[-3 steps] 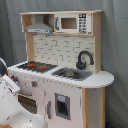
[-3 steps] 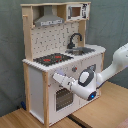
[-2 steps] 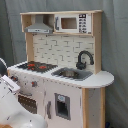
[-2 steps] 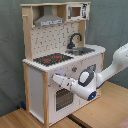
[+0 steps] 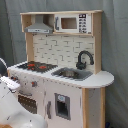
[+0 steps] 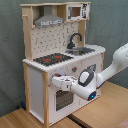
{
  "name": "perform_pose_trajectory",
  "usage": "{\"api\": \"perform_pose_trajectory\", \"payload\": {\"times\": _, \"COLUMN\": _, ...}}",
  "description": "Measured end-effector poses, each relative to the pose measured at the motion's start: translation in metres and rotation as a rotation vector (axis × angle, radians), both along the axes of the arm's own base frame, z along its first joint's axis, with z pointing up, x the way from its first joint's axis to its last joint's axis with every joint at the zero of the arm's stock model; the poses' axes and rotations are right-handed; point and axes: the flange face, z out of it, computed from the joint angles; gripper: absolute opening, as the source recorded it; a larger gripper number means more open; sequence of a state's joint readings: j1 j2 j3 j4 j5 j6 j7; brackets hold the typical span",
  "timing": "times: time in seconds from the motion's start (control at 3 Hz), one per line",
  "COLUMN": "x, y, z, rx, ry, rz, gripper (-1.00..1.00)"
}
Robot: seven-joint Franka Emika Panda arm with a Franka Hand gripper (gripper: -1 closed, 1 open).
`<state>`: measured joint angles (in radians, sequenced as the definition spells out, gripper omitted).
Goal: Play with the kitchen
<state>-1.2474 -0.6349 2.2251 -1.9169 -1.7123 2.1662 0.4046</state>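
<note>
The kitchen (image 5: 62, 65) (image 6: 60, 60) stands on a wooden floor (image 6: 107, 107) in front of a grey curtain (image 5: 116, 45). The landmark here is its oven door (image 6: 62, 99), low in the front panel.

Above the oven door is the black-red stovetop (image 6: 52, 59). Beside the stovetop is the sink (image 5: 72, 74) with the black faucet (image 5: 83, 59) behind it. Higher up, under the top shelf, are the grey hood (image 5: 39, 26) and the microwave (image 5: 72, 22).

The white arm (image 6: 112, 67) reaches in from the second exterior view's right. Its gripper (image 6: 56, 81) is just in front of the left stove knob, above the oven door, very near the panel. Whether it touches the panel cannot be told, and whether the fingers are wide or narrow also cannot be told.
</note>
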Motion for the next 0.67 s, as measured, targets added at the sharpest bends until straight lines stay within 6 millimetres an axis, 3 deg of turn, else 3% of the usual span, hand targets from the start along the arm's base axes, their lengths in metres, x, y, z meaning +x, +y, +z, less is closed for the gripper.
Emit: {"api": "perform_pose_trajectory", "payload": {"times": 0.67, "x": 0.0, "y": 0.0, "z": -0.0001, "rx": -0.213, "ry": -0.007, "rz": -0.023, "gripper": -1.0}}
